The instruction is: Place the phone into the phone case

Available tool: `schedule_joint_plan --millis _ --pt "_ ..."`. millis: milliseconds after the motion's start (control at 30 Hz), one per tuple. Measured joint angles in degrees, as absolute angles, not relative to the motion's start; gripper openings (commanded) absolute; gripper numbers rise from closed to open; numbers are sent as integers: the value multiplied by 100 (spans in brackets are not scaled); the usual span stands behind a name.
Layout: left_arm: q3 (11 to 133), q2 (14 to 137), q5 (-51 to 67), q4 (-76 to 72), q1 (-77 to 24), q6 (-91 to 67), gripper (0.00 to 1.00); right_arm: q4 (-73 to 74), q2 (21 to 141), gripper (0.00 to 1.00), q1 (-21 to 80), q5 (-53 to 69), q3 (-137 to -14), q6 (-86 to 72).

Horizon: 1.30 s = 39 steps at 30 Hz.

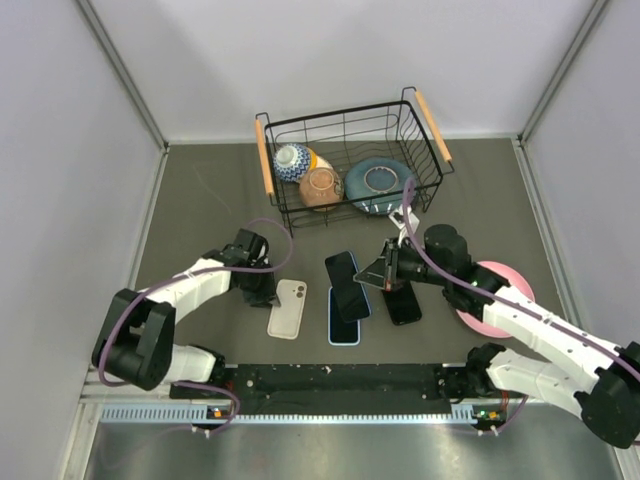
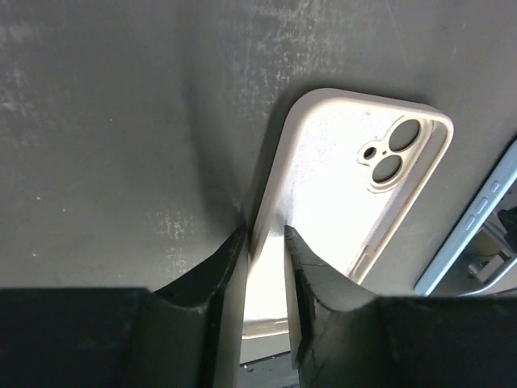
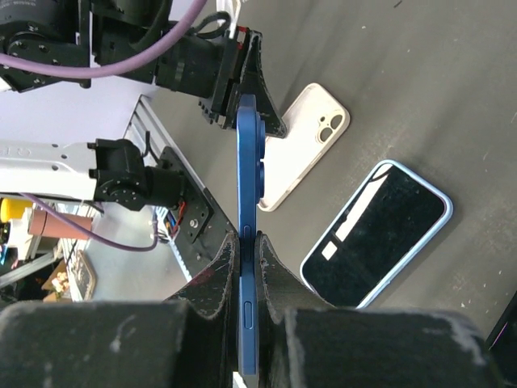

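So the right gripper (image 3: pixel 247 260) is clamped on the blue phone (image 3: pixel 247 186), holding it edge-on above the table; the wrist view shows just its thin side sticking up between the fingers. From the top camera the phone (image 1: pixel 348 284) hangs tilted over a second phone with a light-blue rim (image 1: pixel 345 328) that's lying flat, screen up. The white case (image 2: pixel 339 186) sits just left of that one, open side up (camera cutout at the far end). The left gripper (image 2: pixel 262 252) is pinching the case's long left wall, one finger inside and one outside. A black phone (image 1: pixel 404 304) lies to the right, beside a pink plate (image 1: pixel 497 270). The wire basket (image 1: pixel 264 155) with bowls is at the back.
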State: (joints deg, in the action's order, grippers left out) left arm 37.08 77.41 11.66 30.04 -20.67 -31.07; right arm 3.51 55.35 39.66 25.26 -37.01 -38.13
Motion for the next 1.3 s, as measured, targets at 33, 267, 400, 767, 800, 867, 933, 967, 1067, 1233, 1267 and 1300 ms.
schedule_joint_plan --millis 33,267,400,767,800,867,933,967,1067,1233,1267,1300 --pt "3710 7741 1098 3000 -2119 -3142 17 355 5509 0 3962 2523 -3699 -3804" --pt "3481 7592 1122 2663 -2248 -3514 0 316 5400 0 3957 2486 -3675 -3791" --pt "2974 7146 1350 2193 -2261 -4012 21 301 5443 0 3957 2458 -3597 -3819" --pt "2622 5520 1227 2233 -2268 -4818 26 -405 5846 0 3983 2080 -3098 -4635" --pt "2668 5408 1140 2290 -2268 -4814 19 -499 5953 0 4016 1977 -3037 -4751" --pt "2764 5325 958 2386 -2263 -4759 5 -607 6206 0 4128 1774 -3002 -4910" --pt "2786 5345 882 2403 -2252 -4672 0 -742 6475 0 4289 1592 -3011 -4960" --pt "2786 5382 860 2408 -2248 -4635 0 -792 6646 0 4386 1542 -3039 -4982" --pt "2755 5561 854 2368 -2241 -4556 0 -954 7244 0 4602 1481 -3197 -5111" --pt "2532 5920 851 2226 -2211 -4488 0 -1144 7957 0 4851 1387 -3548 -5288" --pt "2484 5961 856 2191 -2200 -4484 0 -1157 8093 0 4908 1380 -3669 -5323" --pt "2418 6010 869 2137 -2180 -4484 0 -1194 8217 0 4954 1385 -3780 -5358"
